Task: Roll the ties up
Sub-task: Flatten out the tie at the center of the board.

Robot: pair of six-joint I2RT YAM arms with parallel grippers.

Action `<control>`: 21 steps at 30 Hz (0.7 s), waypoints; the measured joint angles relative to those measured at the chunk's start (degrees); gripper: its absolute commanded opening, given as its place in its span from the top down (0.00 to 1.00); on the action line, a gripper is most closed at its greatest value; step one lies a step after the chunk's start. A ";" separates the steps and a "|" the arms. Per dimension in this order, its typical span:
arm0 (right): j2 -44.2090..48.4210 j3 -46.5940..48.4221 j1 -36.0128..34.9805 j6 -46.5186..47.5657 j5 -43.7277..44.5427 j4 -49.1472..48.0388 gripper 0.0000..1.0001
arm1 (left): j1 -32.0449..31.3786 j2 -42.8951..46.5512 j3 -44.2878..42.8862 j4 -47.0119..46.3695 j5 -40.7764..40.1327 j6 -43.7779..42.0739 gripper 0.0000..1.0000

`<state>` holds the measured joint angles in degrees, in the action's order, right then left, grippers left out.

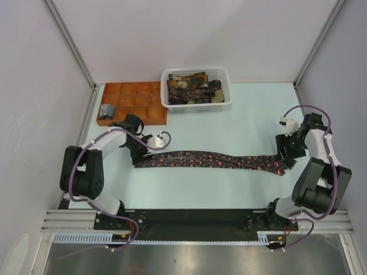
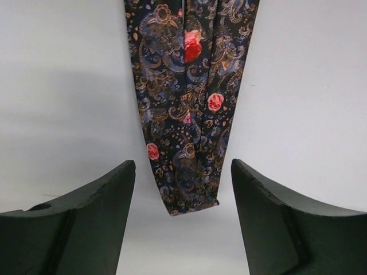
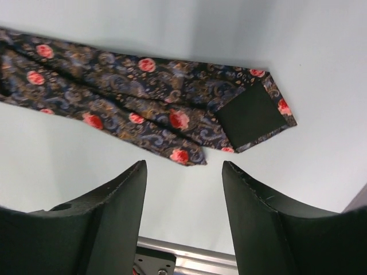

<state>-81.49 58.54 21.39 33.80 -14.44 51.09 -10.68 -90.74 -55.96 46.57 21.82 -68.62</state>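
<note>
One dark tie with pink-red roses lies stretched flat across the table, left to right. My left gripper is open over its narrow end, which lies between the fingers without touching them. My right gripper is open just short of the wide pointed end, whose tip is folded over and shows dark lining. Its fingers hold nothing. More ties, green-gold-brown, lie piled in the basket. A rolled dark tie sits in the tray's near-left compartment.
The white mesh basket stands at the back centre. The orange compartment tray is to its left, close behind my left arm. Walls close in both sides. An aluminium rail runs along the near edge and shows in the right wrist view.
</note>
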 measured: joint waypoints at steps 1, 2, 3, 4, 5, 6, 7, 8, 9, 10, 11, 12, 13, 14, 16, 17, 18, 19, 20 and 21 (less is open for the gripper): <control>-2.01 0.26 0.46 0.28 0.07 -0.61 0.39 | -0.26 -0.46 0.00 0.04 0.00 0.00 0.27; -3.96 0.61 0.79 0.31 0.26 -1.16 0.39 | -0.48 -0.90 -0.04 0.09 0.00 0.00 0.27; -6.14 1.07 1.03 0.28 0.57 -1.90 0.39 | -0.66 -1.33 -0.20 0.17 0.00 0.00 0.27; -8.07 1.53 1.18 0.26 0.90 -2.62 0.38 | -0.81 -1.70 -0.42 0.31 -0.04 0.00 0.27; -9.81 2.05 1.29 0.26 1.25 -3.19 0.38 | -0.96 -2.19 -0.79 0.33 -0.09 -0.02 0.27; -11.50 2.84 1.36 0.20 1.62 -3.65 0.38 | -1.14 -2.64 -1.18 0.28 -0.17 -0.11 0.27; -12.87 3.45 1.36 0.09 1.92 -4.26 0.38 | -1.29 -3.02 -1.49 0.26 -0.28 -0.44 0.28; -13.97 4.02 1.36 0.02 2.14 -4.57 0.39 | -1.42 -3.23 -1.60 0.20 -0.46 -0.57 0.29; -15.21 4.81 1.36 -0.24 2.32 -4.83 0.39 | -1.57 -3.43 -1.62 0.07 -0.63 -0.90 0.30; -16.59 5.64 1.29 -0.48 2.80 -5.27 0.41 | -1.70 -3.67 -1.62 0.09 -0.79 -1.09 0.34; -17.57 6.12 1.22 -0.63 3.10 -5.62 0.43 | -1.79 -3.87 -1.62 0.07 -0.92 -1.33 0.36; -18.62 6.64 1.14 -0.81 3.52 -5.97 0.44 | -1.86 -4.07 -1.62 0.04 -1.20 -1.53 0.44; -19.30 6.82 1.07 -0.81 3.76 -6.25 0.46 | -1.86 -4.17 -1.62 0.04 -1.51 -1.77 0.49; -19.91 6.84 0.94 -0.85 4.11 -6.47 0.50 | -1.86 -4.22 -1.60 0.04 -1.92 -1.99 0.54; -20.83 6.84 0.76 -0.76 4.87 -6.40 0.61 | -1.84 -4.22 -1.57 0.02 -2.60 -2.51 0.66; -21.14 6.84 0.72 -0.68 5.20 -6.40 0.64 | -1.75 -4.20 -1.46 -0.07 -2.78 -2.60 0.68; -21.29 6.88 0.59 -0.59 5.97 -6.62 0.68 | -1.49 -4.11 -1.16 -0.22 -3.06 -3.02 0.70; -21.44 6.91 0.59 -0.52 6.45 -6.71 0.78 | -1.29 -3.98 -0.94 -0.17 -3.23 -3.02 0.72; -21.62 7.06 0.61 -0.52 6.99 -6.84 0.82 | -0.94 -3.76 -0.59 -0.20 -3.23 -3.19 0.74; -21.86 7.21 0.66 -0.35 7.56 -6.91 0.87 | -0.28 -3.28 -0.20 -0.20 -3.19 -3.34 0.77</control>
<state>-103.35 65.76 22.04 33.45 -6.87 44.18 -10.96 -94.02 -56.16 46.37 18.63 -71.96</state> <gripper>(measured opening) 0.260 0.287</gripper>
